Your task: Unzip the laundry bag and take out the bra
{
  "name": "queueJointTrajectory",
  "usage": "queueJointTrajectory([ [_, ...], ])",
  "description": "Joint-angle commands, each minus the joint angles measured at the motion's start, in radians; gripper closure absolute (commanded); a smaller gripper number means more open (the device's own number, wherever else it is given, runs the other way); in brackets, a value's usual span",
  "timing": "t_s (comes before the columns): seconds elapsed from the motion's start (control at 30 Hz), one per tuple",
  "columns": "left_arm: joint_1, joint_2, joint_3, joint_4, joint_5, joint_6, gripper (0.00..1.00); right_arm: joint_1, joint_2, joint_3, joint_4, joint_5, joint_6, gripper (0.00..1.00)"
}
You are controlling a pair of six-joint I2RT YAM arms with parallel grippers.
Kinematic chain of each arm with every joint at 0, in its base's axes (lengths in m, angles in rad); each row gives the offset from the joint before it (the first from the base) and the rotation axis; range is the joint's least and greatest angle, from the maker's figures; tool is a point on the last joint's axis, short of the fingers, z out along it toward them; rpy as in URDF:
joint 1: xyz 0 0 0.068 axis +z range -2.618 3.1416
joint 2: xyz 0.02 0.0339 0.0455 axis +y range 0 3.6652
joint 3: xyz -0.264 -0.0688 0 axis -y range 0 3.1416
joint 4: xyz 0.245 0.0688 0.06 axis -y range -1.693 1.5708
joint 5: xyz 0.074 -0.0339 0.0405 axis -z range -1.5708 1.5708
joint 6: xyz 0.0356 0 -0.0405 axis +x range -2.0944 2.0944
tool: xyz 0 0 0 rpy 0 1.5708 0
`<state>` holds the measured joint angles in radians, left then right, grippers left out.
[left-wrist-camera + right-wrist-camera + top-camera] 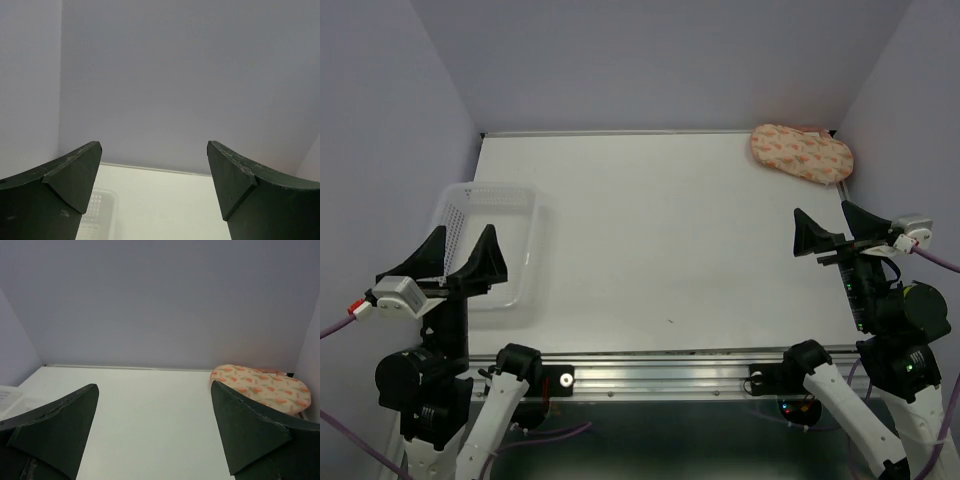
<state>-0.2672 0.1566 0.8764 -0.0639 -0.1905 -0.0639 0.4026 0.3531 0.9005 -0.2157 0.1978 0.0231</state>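
The peach-pink laundry bag with orange print lies closed at the table's far right corner; it also shows in the right wrist view. The bra is not in view. My right gripper is open and empty, raised above the table's right side, well short of the bag. In its wrist view the right gripper has its jaws wide apart. My left gripper is open and empty, raised over the near left; in the left wrist view the left gripper has its jaws spread.
A clear plastic mesh basket stands on the left side of the white table, under my left gripper; it also shows in the left wrist view. Lavender walls close in the table on the left, back and right.
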Motion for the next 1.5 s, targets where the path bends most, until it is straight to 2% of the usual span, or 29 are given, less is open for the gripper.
queueJointTrajectory([
  [0.0, -0.001, 0.029, -0.008, 0.038, 0.022, 0.001, 0.01, 0.008, -0.011, 0.002, 0.052, 0.002, 0.005, 0.0],
  [0.2, -0.001, 0.075, -0.02, 0.029, 0.037, -0.005, 0.01, 0.008, 0.021, -0.009, 0.047, -0.011, 0.034, 0.0],
  [0.33, -0.003, 0.133, -0.04, 0.033, 0.069, -0.042, 0.01, 0.008, 0.099, -0.018, 0.047, -0.015, 0.129, 0.0],
  [0.47, -0.003, 0.225, -0.077, 0.056, 0.154, -0.096, 0.01, 0.008, 0.268, -0.054, 0.102, -0.04, 0.352, 0.0],
  [0.5, -0.001, 0.266, -0.085, 0.056, 0.184, -0.108, 0.01, 0.008, 0.353, -0.072, 0.122, -0.043, 0.38, 0.0],
  [0.6, -0.001, 0.333, -0.093, 0.055, 0.232, -0.151, 0.01, 0.008, 0.512, -0.068, 0.17, 0.058, 0.495, 0.0],
  [0.67, 0.0, 0.383, -0.099, 0.038, 0.255, -0.16, 0.01, 0.008, 0.694, -0.02, 0.171, 0.156, 0.518, 0.0],
  [0.73, 0.002, 0.4, -0.115, 0.033, 0.261, -0.162, 0.01, 0.008, 0.89, 0.029, 0.191, 0.237, 0.508, 0.0],
  [0.83, 0.006, 0.388, -0.138, 0.026, 0.26, -0.16, 0.01, -0.011, 1.087, 0.185, 0.194, 0.327, 0.463, 0.0],
  [0.87, 0.006, 0.38, -0.145, 0.027, 0.257, -0.156, 0.01, -0.011, 1.209, 0.271, 0.202, 0.392, 0.421, 0.0],
  [0.93, 0.011, 0.351, -0.158, 0.026, 0.221, -0.149, 0.01, -0.045, 1.323, 0.354, 0.26, 0.465, 0.367, 0.0],
  [0.97, 0.014, 0.342, -0.16, 0.027, 0.214, -0.149, 0.01, -0.059, 1.433, 0.398, 0.274, 0.471, 0.301, 0.0],
  [1.07, 0.031, 0.308, -0.178, 0.047, 0.206, -0.155, 0.01, -0.102, 1.599, 0.607, 0.305, 0.514, 0.186, 0.0],
  [1.1, 0.039, 0.301, -0.182, 0.053, 0.212, -0.16, 0.01, -0.113, 1.708, 0.659, 0.311, 0.528, 0.108, 0.0],
  [1.13, 0.06, 0.296, -0.189, 0.056, 0.23, -0.163, 0.01, -0.123, 1.759, 0.769, 0.311, 0.531, 0.075, 0.0],
  [1.23, 0.082, 0.302, -0.189, 0.056, 0.256, -0.166, 0.01, -0.169, 1.929, 0.953, 0.311, 0.529, -0.009, 0.01],
  [1.47, 0.085, 0.319, -0.192, 0.056, 0.255, -0.16, 0.01, -0.237, 2.172, 1.215, 0.39, 0.562, -0.191, 0.09],
])
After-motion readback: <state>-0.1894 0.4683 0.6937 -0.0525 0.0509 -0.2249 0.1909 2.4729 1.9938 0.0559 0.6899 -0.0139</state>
